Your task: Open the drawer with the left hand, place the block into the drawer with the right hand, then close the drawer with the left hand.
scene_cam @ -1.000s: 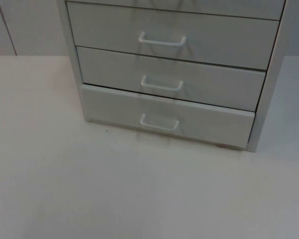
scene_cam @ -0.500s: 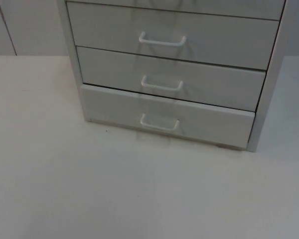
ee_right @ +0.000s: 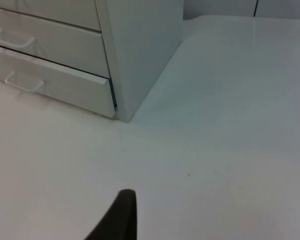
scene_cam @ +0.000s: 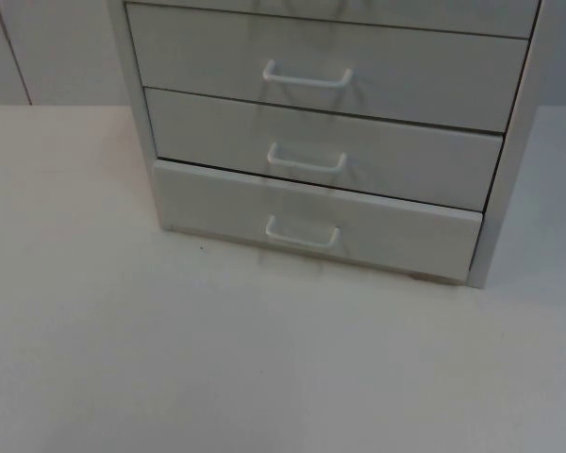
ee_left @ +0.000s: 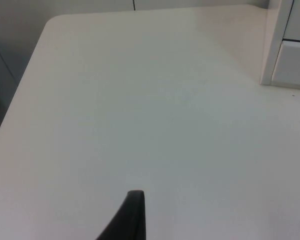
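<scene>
Nothing has changed since the earlier frames: the scene is as it was a second ago. A pale grey drawer cabinet (scene_cam: 325, 132) with smooth, flat, rectangular fronts stands at the back of the white table (scene_cam: 170, 359). Each drawer front carries a thin white loop handle. The bottom drawer (scene_cam: 316, 222) sits very slightly forward of the one above and is otherwise closed; its handle (scene_cam: 303, 233) is untouched.

The left gripper (ee_left: 131, 220) hangs over bare table well left of the cabinet's corner. The right gripper (ee_right: 119, 217) hangs over the table near the cabinet's right front corner. One dark, tapered fingertip of each shows, so how far the fingers are open I cannot tell.
</scene>
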You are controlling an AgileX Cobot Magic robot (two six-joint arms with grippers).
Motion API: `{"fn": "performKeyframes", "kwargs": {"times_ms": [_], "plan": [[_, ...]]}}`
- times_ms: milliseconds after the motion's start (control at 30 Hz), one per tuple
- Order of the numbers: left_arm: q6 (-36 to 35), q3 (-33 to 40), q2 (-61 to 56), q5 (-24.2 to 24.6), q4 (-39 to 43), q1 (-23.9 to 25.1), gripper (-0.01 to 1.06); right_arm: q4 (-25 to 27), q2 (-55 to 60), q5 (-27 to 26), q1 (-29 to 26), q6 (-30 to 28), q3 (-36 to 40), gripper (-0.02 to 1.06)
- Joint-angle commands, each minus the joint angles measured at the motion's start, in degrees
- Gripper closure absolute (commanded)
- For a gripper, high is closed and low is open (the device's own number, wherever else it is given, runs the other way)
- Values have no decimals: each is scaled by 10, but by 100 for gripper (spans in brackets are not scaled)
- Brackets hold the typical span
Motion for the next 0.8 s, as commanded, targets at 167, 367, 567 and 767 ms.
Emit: {"fn": "performKeyframes", "kwargs": {"times_ms": [167,367,567,767], "plan": [[1,3,-2,-7,-4,2,0,2,-1,-8,1,-3,5,-1],[1,3,-2,-7,-4,2,0,2,-1,-8,1,-3,5,-1],[1,3,-2,-7,-4,2,0,2,-1,-8,1,-3,5,-1],[1,3,-2,-7,-4,2,0,2,-1,-8,-27,2,5,-1]]}}
